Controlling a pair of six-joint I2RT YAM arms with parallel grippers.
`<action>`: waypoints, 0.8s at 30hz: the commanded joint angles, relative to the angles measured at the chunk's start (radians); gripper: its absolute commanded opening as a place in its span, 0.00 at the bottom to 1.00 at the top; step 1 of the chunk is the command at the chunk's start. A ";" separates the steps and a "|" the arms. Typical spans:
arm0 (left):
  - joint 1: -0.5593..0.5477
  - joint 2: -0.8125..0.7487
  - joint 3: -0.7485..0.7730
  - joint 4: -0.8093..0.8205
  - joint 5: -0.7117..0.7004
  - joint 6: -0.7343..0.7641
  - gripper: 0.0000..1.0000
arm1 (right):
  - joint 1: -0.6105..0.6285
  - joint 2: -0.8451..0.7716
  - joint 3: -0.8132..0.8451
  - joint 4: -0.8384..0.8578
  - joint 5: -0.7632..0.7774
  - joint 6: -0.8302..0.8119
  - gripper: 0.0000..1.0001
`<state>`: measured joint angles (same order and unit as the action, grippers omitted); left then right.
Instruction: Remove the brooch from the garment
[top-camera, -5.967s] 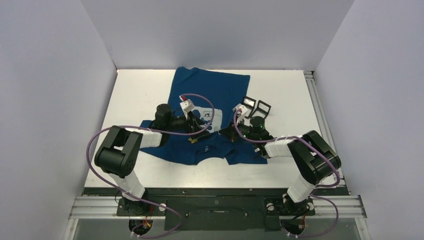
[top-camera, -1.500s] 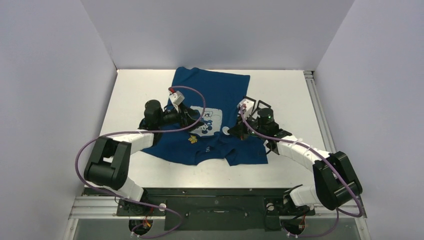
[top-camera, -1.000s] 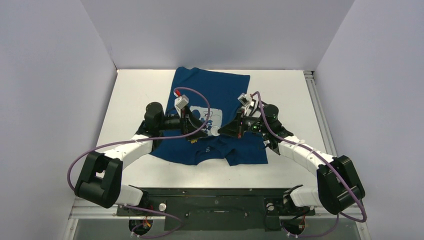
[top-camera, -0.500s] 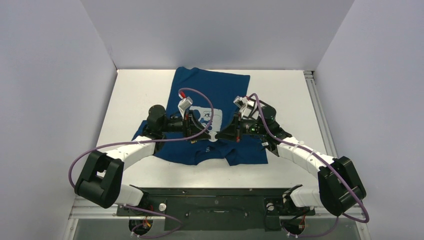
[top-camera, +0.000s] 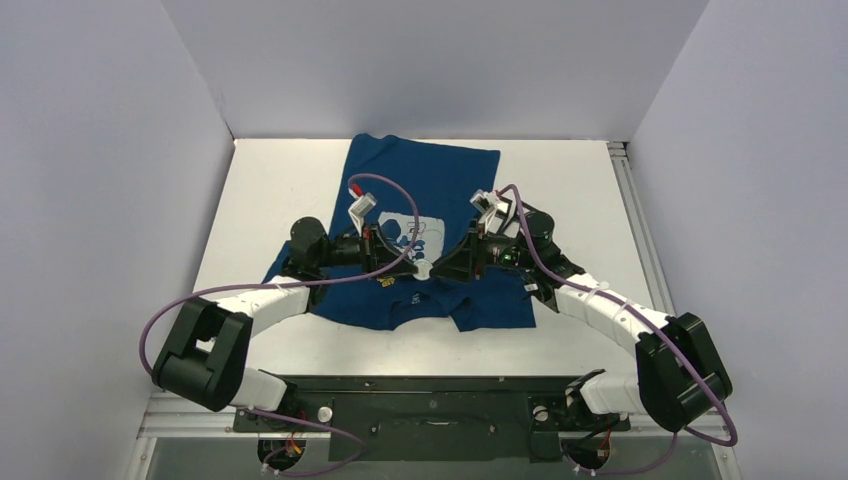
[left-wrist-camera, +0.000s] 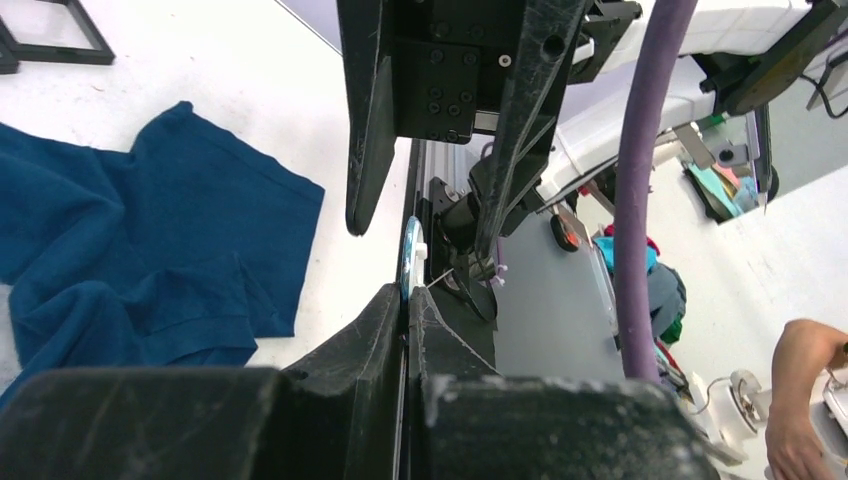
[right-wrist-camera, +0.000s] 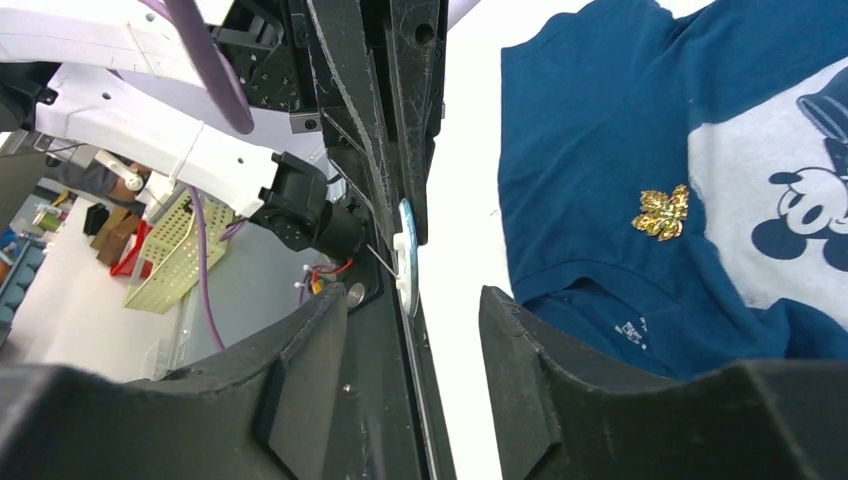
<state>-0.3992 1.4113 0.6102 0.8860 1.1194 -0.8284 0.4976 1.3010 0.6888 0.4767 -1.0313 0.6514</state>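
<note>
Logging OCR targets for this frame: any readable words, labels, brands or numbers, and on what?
Nothing here can be read.
Neck print inside the T-shirt collar: small white marks, too small to read.
Chest print: cartoon mouse picture only, no words visible.
Round badge: seen edge-on, its face hidden.
Gold leaf brooch: no lettering.

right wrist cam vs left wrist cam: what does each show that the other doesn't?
Right wrist only: the gold leaf brooch pinned on the T-shirt, beside its pale mouse print.
Left wrist only: a black frame on the table past the shirt, with no print or brooch in sight.
Both: plain blue fabric, the left gripper shut on a small white disc, and the right gripper open close to it.
</note>
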 joint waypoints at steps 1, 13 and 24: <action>0.023 0.015 -0.034 0.213 -0.044 -0.125 0.00 | -0.007 -0.036 -0.008 0.126 0.030 0.024 0.49; 0.026 0.004 -0.058 0.237 -0.131 -0.166 0.00 | 0.028 -0.020 0.069 -0.054 0.122 -0.105 0.53; 0.022 0.004 -0.073 0.265 -0.145 -0.167 0.00 | 0.056 0.001 0.123 -0.139 0.138 -0.163 0.53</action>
<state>-0.3779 1.4254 0.5472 1.0618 0.9905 -0.9886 0.5388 1.3022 0.7471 0.3634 -0.9161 0.5476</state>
